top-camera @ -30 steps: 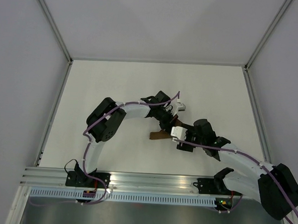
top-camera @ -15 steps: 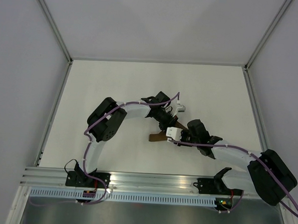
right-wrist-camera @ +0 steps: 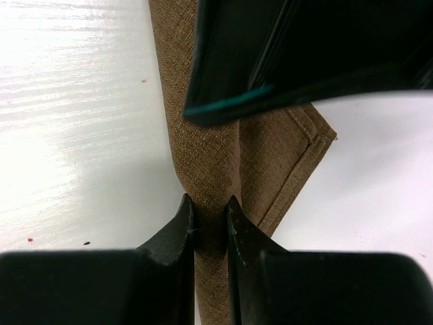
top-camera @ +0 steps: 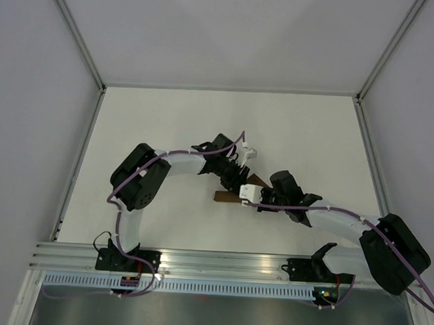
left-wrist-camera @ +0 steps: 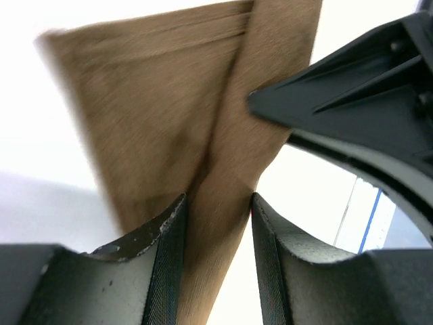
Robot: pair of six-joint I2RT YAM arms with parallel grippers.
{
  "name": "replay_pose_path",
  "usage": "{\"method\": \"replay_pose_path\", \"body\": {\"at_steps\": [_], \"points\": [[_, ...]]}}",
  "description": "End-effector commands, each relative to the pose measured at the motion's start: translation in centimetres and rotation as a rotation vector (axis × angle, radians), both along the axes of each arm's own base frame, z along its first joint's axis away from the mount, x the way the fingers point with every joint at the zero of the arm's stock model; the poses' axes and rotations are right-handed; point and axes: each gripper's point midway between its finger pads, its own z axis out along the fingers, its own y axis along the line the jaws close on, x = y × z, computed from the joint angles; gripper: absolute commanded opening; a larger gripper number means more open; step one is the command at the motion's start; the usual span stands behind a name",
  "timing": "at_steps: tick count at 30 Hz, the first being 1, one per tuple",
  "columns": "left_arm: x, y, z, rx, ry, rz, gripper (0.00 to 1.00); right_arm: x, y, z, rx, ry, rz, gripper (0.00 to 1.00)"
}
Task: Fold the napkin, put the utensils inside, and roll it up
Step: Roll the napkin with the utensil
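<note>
The napkin [top-camera: 225,196] lies mid-table as a narrow brown roll with a loose hemmed corner [right-wrist-camera: 304,152]. My right gripper [right-wrist-camera: 211,202] is shut on the rolled part [right-wrist-camera: 203,135], both pads pressed into the cloth. My left gripper [left-wrist-camera: 217,198] straddles the same roll [left-wrist-camera: 155,115] from the far side. Its jaws are open, with a strip of white table showing between the cloth and the right finger [left-wrist-camera: 270,257]. In the top view the two grippers [top-camera: 234,179] [top-camera: 246,197] meet over the napkin and cover most of it. The utensils are hidden.
Grey walls [top-camera: 30,123] enclose the white table [top-camera: 168,116]. An aluminium rail [top-camera: 212,260] runs along the near edge by the arm bases. The right gripper's black finger [left-wrist-camera: 352,81] crowds the left wrist view, and the left gripper's body [right-wrist-camera: 291,47] fills the top of the right wrist view.
The right gripper has closed from wide open onto the napkin roll. The left gripper's jaws have parted from shut. Both arms and the napkin have shifted slightly left.
</note>
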Motion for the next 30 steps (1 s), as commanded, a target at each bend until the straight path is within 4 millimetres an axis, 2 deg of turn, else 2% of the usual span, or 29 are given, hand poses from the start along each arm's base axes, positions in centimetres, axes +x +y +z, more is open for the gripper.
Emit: {"method": "replay_pose_path", "body": {"at_steps": [1,2,4,5,6,8,9,10,11,12,13,14,15,16,17,18,19,21,22,27,30], "points": [[2.3,1.3,2.6,-0.004,-0.032,0.172,0.47,-2.0,-1.1,-1.9,-0.068,0.143,0.006,0.04],[2.6,1.4,3.8,-0.031,-0.066,0.197,0.47,-1.9,-0.5,-1.5,-0.053,0.160,0.023,0.04],[3.8,2.0,4.5,-0.026,-0.130,0.267,0.47,-2.7,-0.9,-2.3,-0.082,0.235,0.035,0.03],[3.9,2.3,5.8,-0.061,-0.173,0.290,0.47,-2.4,-0.3,-1.8,-0.061,0.255,0.053,0.03],[4.8,2.7,6.2,-0.064,-0.224,0.339,0.47,-3.0,-1.0,-2.5,-0.081,0.320,0.044,0.03],[5.2,3.7,6.7,-0.098,-0.286,0.412,0.48,-2.4,-0.6,-2.0,-0.073,0.353,0.064,0.03],[6.0,4.4,8.7,-0.130,-0.360,0.481,0.49,-2.6,-0.8,-2.5,-0.071,0.408,0.063,0.03],[6.1,4.9,9.2,-0.154,-0.388,0.517,0.50,-3.3,-1.2,-2.7,-0.085,0.465,0.065,0.03],[5.1,6.2,7.8,-0.150,-0.393,0.544,0.51,-2.5,-0.8,-2.2,-0.082,0.466,0.079,0.03],[5.9,6.4,11.1,-0.253,-0.496,0.599,0.53,-3.1,-1.4,-3.0,-0.101,0.541,0.069,0.02],[5.7,6.8,11.6,-0.287,-0.531,0.616,0.54,-3.2,-1.5,-3.2,-0.108,0.565,0.073,0.02],[5.1,8.1,10.2,-0.262,-0.561,0.647,0.54,-2.7,-1.4,-3.4,-0.117,0.584,0.078,0.02],[4.7,7.8,12.3,-0.335,-0.636,0.655,0.55,-2.9,-1.7,-3.6,-0.126,0.615,0.072,0.02],[4.2,8.0,12.5,-0.341,-0.677,0.657,0.55,-2.4,-1.5,-3.4,-0.126,0.620,0.072,0.02],[4.0,9.3,11.2,-0.286,-0.744,0.689,0.56,-2.5,-1.6,-4.0,-0.140,0.648,0.072,0.03],[3.6,9.3,11.5,-0.296,-0.785,0.692,0.57,-2.8,-1.9,-4.2,-0.155,0.680,0.071,0.02],[2.4,8.8,12.0,-0.320,-0.849,0.658,0.60,-2.2,-1.6,-4.0,-0.154,0.683,0.073,0.02],[2.2,8.7,12.2,-0.290,-0.925,0.673,0.62,-2.6,-1.9,-4.7,-0.175,0.745,0.069,0.02],[1.0,7.6,12.3,-0.301,-0.947,0.627,0.63,-2.6,-1.8,-4.8,-0.177,0.759,0.068,0.02],[-0.6,5.0,10.6,-0.165,-1.138,0.461,0.64,-2.1,-1.7,-5.2,-0.200,0.811,0.059,0.02],[-1.0,3.2,8.6,-0.075,-1.228,0.325,0.65,-2.0,-1.7,-5.4,-0.208,0.837,0.055,0.03]]}}
